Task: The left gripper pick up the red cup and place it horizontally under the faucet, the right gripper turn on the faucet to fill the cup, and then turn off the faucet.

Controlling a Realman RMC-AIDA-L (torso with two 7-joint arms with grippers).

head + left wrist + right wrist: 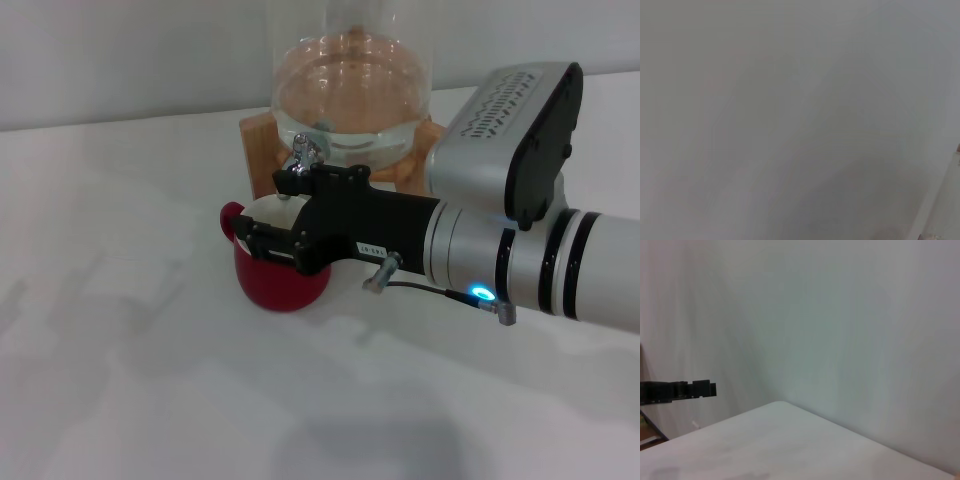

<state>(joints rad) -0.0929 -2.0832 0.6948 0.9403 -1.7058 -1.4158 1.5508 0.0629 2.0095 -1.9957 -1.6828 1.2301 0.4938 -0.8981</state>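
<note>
Looking down, we see the right gripper [285, 210] reaching in from the right to the faucet [303, 152], above the red cup [277, 283] standing on the table [120, 350]. We cannot tell how far its jaws are spread.

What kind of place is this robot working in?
Likely a lab or test bench, not a real kitchen: a bare white table against a plain wall, holding only a glass dispenser on a wooden stand and a red cup.
</note>
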